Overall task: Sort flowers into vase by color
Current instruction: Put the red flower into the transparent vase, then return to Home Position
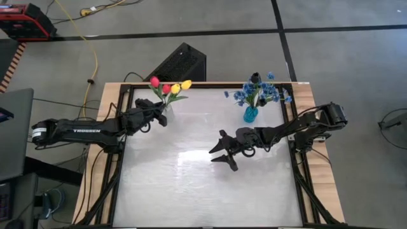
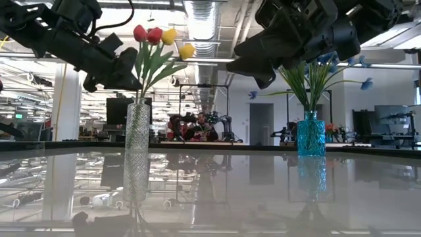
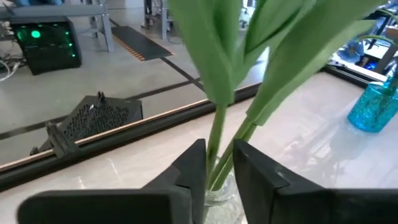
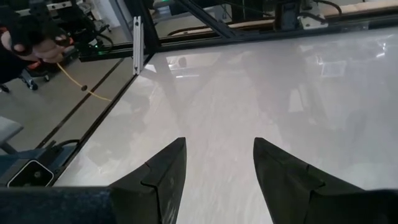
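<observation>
The left gripper (image 3: pixel 219 171) has its jaws pinching the green tulip stems (image 3: pixel 217 134) just above the clear vase (image 2: pixel 137 128), where red and yellow tulips (image 1: pixel 168 86) stand. "TROSSEN" reads on that arm. The right gripper (image 1: pixel 222 151) hovers over bare table (image 1: pixel 191 184), jaws spread. Blue sprigs (image 1: pixel 257 92) fill the blue vase (image 1: pixel 250 114); a black speaker-like box (image 1: pixel 178 63) sits behind the table.

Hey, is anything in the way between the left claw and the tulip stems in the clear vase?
Nothing visible. The left claw is already at the tulip stems, one finger on each side of them just above the rim of the clear vase. The right claw hangs open over bare table, away from both vases.
</observation>
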Tool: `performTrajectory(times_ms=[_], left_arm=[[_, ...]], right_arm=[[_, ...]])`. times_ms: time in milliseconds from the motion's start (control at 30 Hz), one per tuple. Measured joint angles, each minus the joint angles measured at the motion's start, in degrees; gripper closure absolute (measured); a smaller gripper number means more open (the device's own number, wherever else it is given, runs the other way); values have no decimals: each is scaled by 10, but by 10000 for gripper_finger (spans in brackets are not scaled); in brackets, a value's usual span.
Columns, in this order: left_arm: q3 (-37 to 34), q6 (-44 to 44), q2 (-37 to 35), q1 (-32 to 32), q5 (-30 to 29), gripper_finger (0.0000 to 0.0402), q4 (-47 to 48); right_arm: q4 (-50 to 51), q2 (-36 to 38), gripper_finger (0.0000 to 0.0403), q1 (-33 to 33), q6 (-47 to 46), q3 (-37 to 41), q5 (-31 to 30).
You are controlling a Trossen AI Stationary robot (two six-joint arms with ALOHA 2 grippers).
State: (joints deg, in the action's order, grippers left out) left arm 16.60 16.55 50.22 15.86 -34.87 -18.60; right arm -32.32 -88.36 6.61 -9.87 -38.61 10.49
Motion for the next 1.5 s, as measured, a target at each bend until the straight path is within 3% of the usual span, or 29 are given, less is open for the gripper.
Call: performTrajectory(times_ms=[167, 367, 533, 733, 1000, 1167, 1333, 1500], left_arm=[[0, -10, -19, 0, 8, 310, 11], [43, -15, -75, -1, 24, 301, 144], [77, 27, -104, -3, 84, 301, 236], [79, 70, -102, -43, 162, 301, 273], [79, 87, -96, -200, 79, 301, 260], [71, 89, -92, -310, 5, 301, 240], [26, 47, -83, -386, -27, 301, 134], [-33, 10, -54, -407, -31, 301, -15]], right_arm=[[21, 0, 191, 0, -16, 0, 0], [59, 18, 191, 0, -23, 0, 0], [116, 71, 191, 0, -25, 0, 0], [191, 138, 191, 12, -49, 0, -9], [263, 187, 191, 87, -52, 0, -140], [205, 192, 191, 141, -15, 27, -235], [83, 192, 202, 144, 7, 99, -226], [12, 192, 238, 127, 2, 158, -217]])
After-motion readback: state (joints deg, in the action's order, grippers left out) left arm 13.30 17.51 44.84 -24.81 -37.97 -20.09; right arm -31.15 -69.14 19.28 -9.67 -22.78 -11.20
